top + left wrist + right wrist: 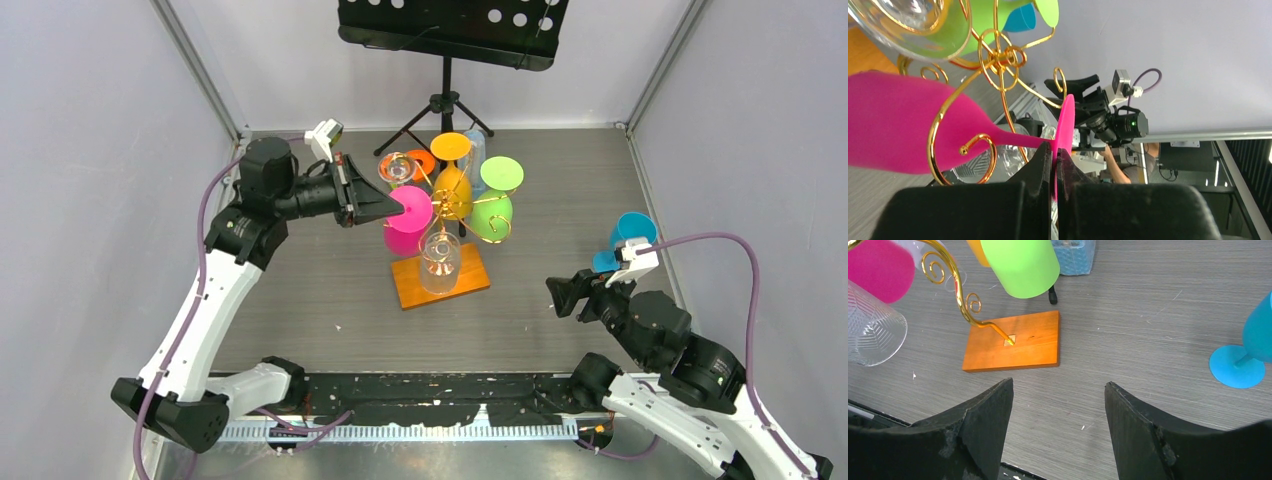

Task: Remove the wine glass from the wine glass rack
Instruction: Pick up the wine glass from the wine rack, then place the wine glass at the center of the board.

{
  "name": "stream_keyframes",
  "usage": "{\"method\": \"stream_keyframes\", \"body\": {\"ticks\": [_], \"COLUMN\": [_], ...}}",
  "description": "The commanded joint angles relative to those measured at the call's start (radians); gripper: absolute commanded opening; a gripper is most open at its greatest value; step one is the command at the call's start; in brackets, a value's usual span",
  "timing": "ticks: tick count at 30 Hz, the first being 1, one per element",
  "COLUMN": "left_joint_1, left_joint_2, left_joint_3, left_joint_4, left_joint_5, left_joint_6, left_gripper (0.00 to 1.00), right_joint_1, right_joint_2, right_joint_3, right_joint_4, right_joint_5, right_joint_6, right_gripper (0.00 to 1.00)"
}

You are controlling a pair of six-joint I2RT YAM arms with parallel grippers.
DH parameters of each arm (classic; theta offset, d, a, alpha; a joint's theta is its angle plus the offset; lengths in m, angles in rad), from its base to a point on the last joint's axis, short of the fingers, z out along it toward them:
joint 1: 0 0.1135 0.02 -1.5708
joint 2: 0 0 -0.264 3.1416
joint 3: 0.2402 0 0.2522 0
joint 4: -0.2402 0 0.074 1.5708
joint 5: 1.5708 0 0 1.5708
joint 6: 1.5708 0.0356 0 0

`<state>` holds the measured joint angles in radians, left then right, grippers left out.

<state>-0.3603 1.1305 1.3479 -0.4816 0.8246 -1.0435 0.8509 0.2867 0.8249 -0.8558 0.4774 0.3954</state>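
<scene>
- While the pink wine glass (405, 236) hangs bowl-down on the left side of the rack (456, 203), we see its stem caught in a curled gold wire arm, with its flat foot on top.
- We find the left gripper (1054, 159) pinched tight on the edge of that pink foot, its 2 fingers almost meeting.
- We count more glasses close by on the same rack, among them a clear one (438, 262) in front, a green one (492, 212) to the right and a yellow one (452, 185) in the middle.
- We see the rack's orange wooden base (1013, 342) lying flat on the grey table (1148, 315).
- We see the right gripper (1058, 390) above the table near that base, jaws wide apart with nothing between them.
- We note 1 blue glass (1248, 352) standing upright on the table at the right, well apart from the rack, and a black music stand (450, 30) behind.
</scene>
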Motion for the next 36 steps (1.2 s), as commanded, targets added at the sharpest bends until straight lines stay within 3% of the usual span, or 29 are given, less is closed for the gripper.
{"method": "stream_keyframes", "body": {"ticks": [1, 12, 24, 32, 36], "left_joint_1": [-0.006, -0.008, -0.006, -0.011, -0.052], "left_joint_2": [-0.044, -0.088, -0.197, -0.300, -0.343], "left_joint_3": [-0.016, -0.044, -0.036, -0.099, -0.097], "left_joint_4": [0.044, 0.009, -0.198, -0.285, -0.403], "left_joint_5": [0.078, 0.095, 0.073, 0.101, 0.030], "left_joint_6": [0.019, 0.054, 0.230, 0.358, 0.459], "left_gripper": [0.00, 0.00, 0.00, 0.00, 0.00], "right_joint_1": [0.001, 0.001, 0.000, 0.000, 0.000], "right_joint_2": [0.006, 0.002, 0.092, 0.183, 0.221], "right_joint_3": [0.031, 0.047, 0.161, 0.228, 0.270], "right_joint_4": [0.024, 0.015, 0.011, -0.016, -0.020], "right_joint_5": [0.006, -0.004, -0.040, -0.180, -0.277], "right_joint_6": [0.013, 0.031, -0.061, -0.149, -0.146], "right_gripper": [0.73, 0.73, 0.74, 0.76, 0.76]}}
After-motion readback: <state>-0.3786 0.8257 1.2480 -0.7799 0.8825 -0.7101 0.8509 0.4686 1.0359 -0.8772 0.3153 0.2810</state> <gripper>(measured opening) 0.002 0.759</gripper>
